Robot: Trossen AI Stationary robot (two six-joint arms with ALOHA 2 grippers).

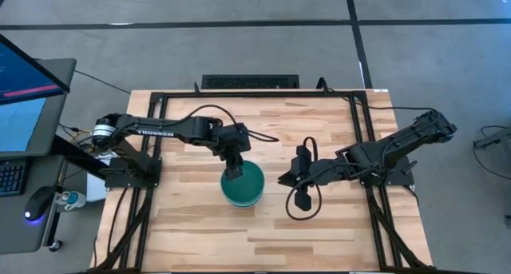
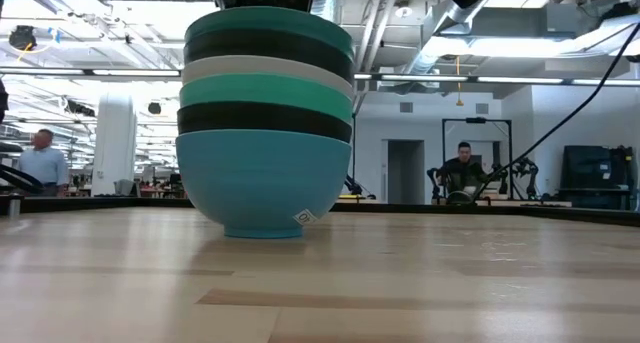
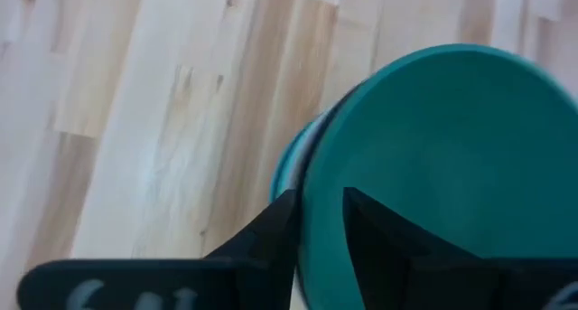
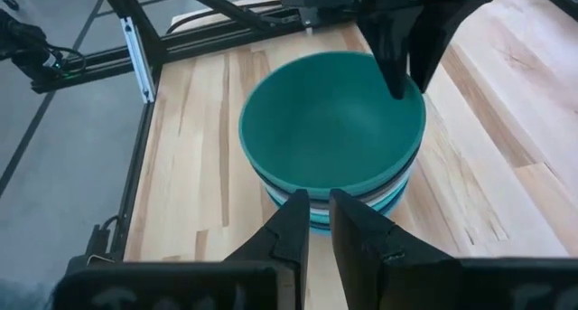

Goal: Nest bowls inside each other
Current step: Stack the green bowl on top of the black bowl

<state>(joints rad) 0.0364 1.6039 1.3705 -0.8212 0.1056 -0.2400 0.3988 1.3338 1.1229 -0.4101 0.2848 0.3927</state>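
Straddling the rim of the dark teal bowl (image 3: pixel 442 156), the left gripper (image 1: pixel 232 174) has its two fingers (image 3: pixel 271 229) parted a little, one outside the wall and one inside, with a sliver of gap on each side, so they look loose rather than pinching. That bowl sits on top of the stack of bowls (image 2: pixel 266 123), all nested on the wooden table (image 1: pixel 319 234): below the teal one come black, white, light cyan, black again and a blue one at the base. Just beside the stack, on the side away from the left arm's base, the right gripper (image 1: pixel 286 179) hovers clear of it, its fingers (image 4: pixel 289 233) close together with a narrow slit between them and nothing held. Beyond the stack, people (image 2: pixel 40 158) show in the room behind.
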